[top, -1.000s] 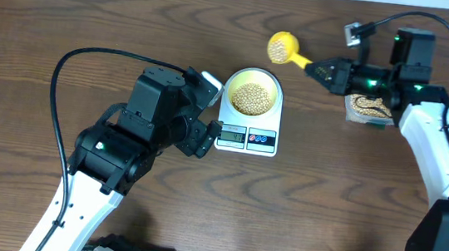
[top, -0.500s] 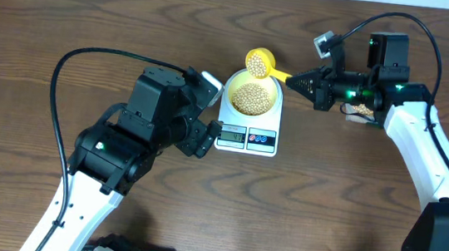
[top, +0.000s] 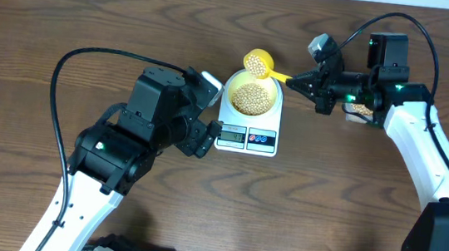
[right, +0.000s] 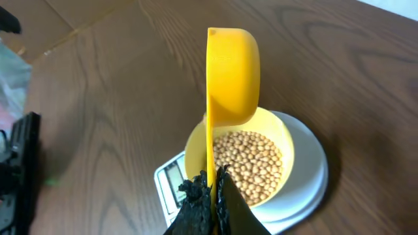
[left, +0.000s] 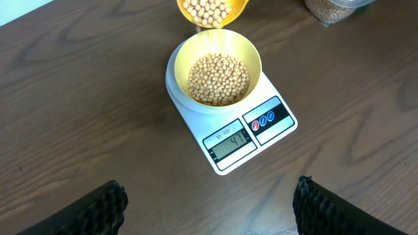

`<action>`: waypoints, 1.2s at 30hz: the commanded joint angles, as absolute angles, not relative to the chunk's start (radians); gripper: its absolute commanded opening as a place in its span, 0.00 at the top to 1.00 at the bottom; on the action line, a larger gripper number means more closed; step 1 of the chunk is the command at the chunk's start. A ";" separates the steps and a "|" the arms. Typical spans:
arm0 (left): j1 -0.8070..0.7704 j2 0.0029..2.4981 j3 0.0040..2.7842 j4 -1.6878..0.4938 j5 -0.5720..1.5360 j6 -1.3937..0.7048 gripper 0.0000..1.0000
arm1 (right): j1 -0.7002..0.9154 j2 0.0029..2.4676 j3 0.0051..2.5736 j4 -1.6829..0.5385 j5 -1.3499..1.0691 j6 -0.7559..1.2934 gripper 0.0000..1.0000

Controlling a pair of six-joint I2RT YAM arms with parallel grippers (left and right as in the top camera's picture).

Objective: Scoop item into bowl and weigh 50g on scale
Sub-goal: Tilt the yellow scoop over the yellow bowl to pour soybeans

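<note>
1. Writing. The flat white rounded-rectangle digital scale (left: 251, 140) shows "47" on its grey LCD (left: 230, 142). I cannot read the small print above the display. Beside it are round red and blue buttons (left: 264, 121).

2. Task things. The scale sits about mid-table, nearer the far edge. The small round pale yellow bowl (left: 251, 55) stands on its platform. I see the bowl roughly half full of small round beige-tan beans (left: 218, 78).

3. Scoop. A bright yellow long-handled plastic measuring scoop (top: 258, 61) hangs over the bowl's far rim with beans in its cup. In my right wrist view it is turned on edge.

4. Right gripper (right: 210, 186). The jaws are closed tight on the scoop handle.

5. Left gripper (top: 205, 138). It is just left of the scale's front corner. The jaws are spread wide and grip nothing. From its wrist view I see the black fingertips (left: 104, 205) flanking the scale.

6. Surroundings. A clear plastic tub of beans (left: 333, 8) sits toward the right edge, mostly hidden overhead by the right arm. A black cable (top: 55, 108) loops over the left half of the brown wood-grain tabletop (top: 32, 47).

7. Change. A second ago the scoop was farther right and clear of the scale. Half a second ago it was already at the rim. Since then I see only a slight roll of the right wrist. The left arm is unmoved.
</note>
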State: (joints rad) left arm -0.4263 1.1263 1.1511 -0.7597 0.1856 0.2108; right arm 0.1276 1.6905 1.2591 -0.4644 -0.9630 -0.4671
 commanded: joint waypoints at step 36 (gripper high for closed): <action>-0.422 1.130 1.152 -0.763 0.194 0.221 0.17 | 0.134 1.695 1.254 -0.484 -0.940 -0.539 0.99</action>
